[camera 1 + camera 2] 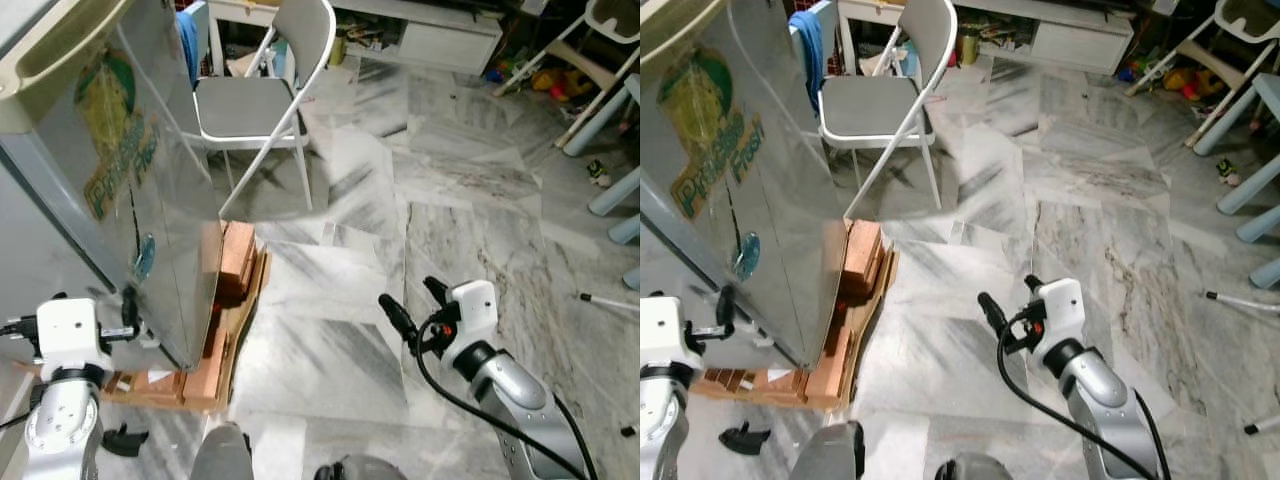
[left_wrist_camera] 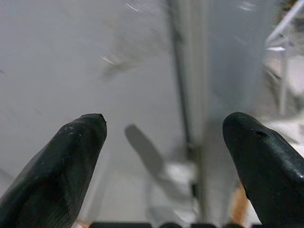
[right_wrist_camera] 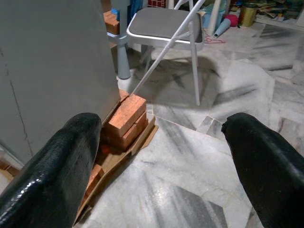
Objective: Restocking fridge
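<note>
the fridge (image 1: 120, 170) stands at 9 to 11 o'clock in the head views, a grey cabinet with a green-and-yellow sticker (image 1: 115, 140) on its side, raised on red bricks (image 1: 236, 262) and cardboard at its base. whether its door is open or shut cannot be told from these pictures. no items for restocking can be made out.

left tool (image 2: 164, 156): at 8 o'clock, close against the fridge's lower front corner. the two black fingers (image 2: 71, 161) are set apart with nothing between them; the grey fridge face and a vertical seam lie just ahead. contact with the fridge cannot be confirmed.

judged step: approach and door opening. to do it well, line the left tool up on the seam or door edge before closing, keep the body square to the fridge front, and keep the feet off the bricks and cardboard. pull along the door's swing arc, not straight back, as the fridge sits on loose supports and could shift.

a grey folding chair (image 1: 262, 95) stands at 12 o'clock, just behind the fridge; allow clearance for it.

right tool (image 1: 412, 303): at 4 o'clock, over the marble floor (image 1: 450, 200), well apart from the fridge. fingers (image 3: 52, 171) spread wide, holding and touching nothing. it points toward the bricks and chair.
</note>
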Controlling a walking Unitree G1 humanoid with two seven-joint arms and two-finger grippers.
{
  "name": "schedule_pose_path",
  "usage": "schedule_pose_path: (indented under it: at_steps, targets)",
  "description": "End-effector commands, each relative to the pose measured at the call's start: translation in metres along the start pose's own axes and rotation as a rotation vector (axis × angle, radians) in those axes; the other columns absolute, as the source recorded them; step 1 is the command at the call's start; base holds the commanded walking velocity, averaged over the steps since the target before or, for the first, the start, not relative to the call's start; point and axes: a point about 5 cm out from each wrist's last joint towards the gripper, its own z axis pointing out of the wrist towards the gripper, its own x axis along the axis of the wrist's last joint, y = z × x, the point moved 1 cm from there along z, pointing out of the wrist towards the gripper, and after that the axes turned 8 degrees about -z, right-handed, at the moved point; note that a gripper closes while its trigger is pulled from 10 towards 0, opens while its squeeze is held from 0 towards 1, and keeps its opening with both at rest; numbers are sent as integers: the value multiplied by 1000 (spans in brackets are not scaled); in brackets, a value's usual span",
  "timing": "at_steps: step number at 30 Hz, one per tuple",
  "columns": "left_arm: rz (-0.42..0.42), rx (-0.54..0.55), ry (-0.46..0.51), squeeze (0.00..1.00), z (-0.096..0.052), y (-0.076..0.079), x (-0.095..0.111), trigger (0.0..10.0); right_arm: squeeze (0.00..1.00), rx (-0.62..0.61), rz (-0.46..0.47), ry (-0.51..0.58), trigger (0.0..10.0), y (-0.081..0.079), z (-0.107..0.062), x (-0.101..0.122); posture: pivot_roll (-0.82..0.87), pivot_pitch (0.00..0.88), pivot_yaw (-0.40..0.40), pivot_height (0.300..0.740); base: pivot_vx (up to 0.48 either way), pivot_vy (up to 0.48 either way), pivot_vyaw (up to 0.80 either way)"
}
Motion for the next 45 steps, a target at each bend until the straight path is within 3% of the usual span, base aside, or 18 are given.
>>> schedule_pose_path:
  at_steps: [1,4,7,11,18,32,42,45]
  targets:
    - [-9,2,5,0,4,-2,1,10000,0,-10,-11,-4,10000,5,-3,0,103,88,-119,740,0,0,0]
    - [-81,-115,19,0,10,12,10,10000,0,-12,-12,-6,10000,5,-4,-1,102,89,-116,740,0,0,0]
    - [-85,-138,21,0,11,16,11,10000,0,-13,-12,-6,10000,5,-4,-1,102,89,-116,740,0,0,0]
    - [-118,-301,-18,0,3,39,9,10000,0,-18,-16,-9,10000,5,-3,-2,103,92,-111,740,0,0,0]
    - [-159,-394,-30,0,-5,54,11,10000,0,-18,-16,-10,10000,3,-3,-3,102,94,-111,740,0,0,0]
    - [-67,-212,-38,0,17,27,10,10000,0,-36,-15,-5,10000,4,-3,-3,85,95,-95,740,0,0,0]
    - [-83,-220,-14,0,22,32,14,10000,0,-33,-13,-2,10000,3,0,-3,87,89,-93,740,0,0,0]
    - [-48,-193,5,0,29,34,17,10000,0,-34,-14,-1,10000,3,1,-3,80,85,-91,740,0,0,0]
